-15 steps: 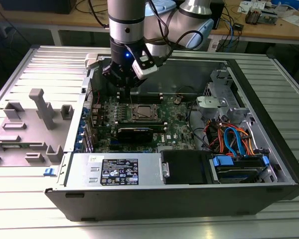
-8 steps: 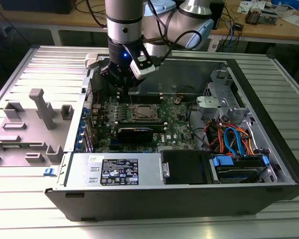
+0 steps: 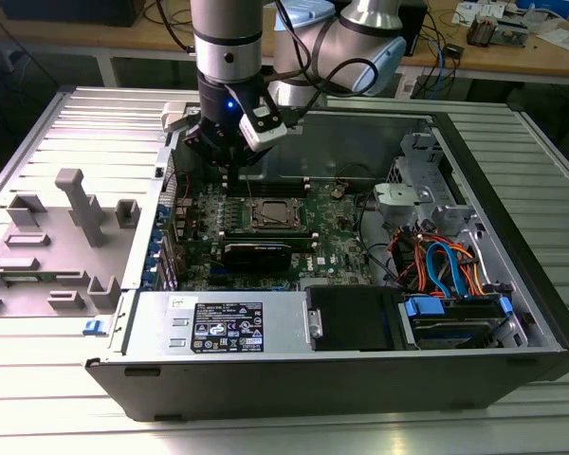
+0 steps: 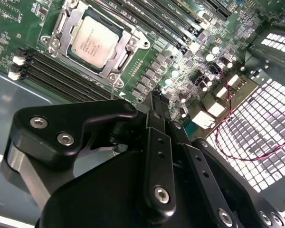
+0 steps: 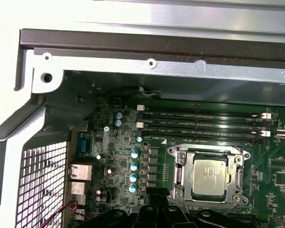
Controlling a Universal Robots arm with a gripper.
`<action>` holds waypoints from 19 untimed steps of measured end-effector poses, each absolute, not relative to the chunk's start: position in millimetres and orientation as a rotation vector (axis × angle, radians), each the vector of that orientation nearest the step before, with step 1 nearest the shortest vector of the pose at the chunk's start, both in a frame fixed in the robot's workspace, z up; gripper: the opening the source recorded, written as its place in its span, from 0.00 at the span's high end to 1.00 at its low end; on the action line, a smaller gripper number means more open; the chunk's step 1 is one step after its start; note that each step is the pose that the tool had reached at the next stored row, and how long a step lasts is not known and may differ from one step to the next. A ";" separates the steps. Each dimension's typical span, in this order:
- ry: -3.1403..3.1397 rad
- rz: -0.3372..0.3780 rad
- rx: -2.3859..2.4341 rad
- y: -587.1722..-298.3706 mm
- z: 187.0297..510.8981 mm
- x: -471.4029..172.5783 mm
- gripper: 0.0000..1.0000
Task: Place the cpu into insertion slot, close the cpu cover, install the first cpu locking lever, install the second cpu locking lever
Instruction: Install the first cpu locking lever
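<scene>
Ribbed grey metal tabletop (image 3: 38,417), workbenches behind it, carries an open computer case (image 3: 512,284) lying on its side under 1 robot arm. Inside the case sit a green motherboard (image 3: 337,237), a silver power supply (image 3: 223,322) along the near wall, a drive bay (image 3: 455,318) with blue tabs at the exterior view's right, and orange and blue cables (image 3: 436,261) looped between bay and board. The cpu (image 4: 96,42) rests in the insertion slot (image 5: 242,154), pale top up, and the cpu cover (image 5: 183,176) lies flat around it, the chip showing through its window. Thin wire levers run along the socket's sides; whether they are hooked cannot be told. 2 banks of long black memory slots (image 4: 57,76) flank the socket, and a black expansion card (image 3: 256,254) lies near it on the side toward the power supply. The gripper (image 3: 229,172) hangs over the board's far corner at the exterior view's left, fingers pressed together, its tip above small components between the socket and the rear ports (image 5: 80,173), near the chip but apart from it. A perforated rear panel (image 5: 38,185) closes that edge, and the case wall (image 5: 156,71) rises just beyond the memory slots. The space straight above the socket stands open. A grey fixture (image 3: 71,204) with upright posts stands outside the case at the exterior view's left
</scene>
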State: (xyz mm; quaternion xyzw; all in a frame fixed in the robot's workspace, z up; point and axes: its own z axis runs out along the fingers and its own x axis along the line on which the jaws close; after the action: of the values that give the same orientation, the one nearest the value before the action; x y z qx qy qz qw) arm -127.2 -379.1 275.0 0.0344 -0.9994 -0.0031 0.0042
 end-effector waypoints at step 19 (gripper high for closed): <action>-3.155 -0.015 0.113 -350.1 266.1 -127.5 0.89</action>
State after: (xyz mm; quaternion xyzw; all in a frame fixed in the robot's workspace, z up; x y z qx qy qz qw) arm -127.5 -350.1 266.1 0.0357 -0.9993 -0.0046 -0.0078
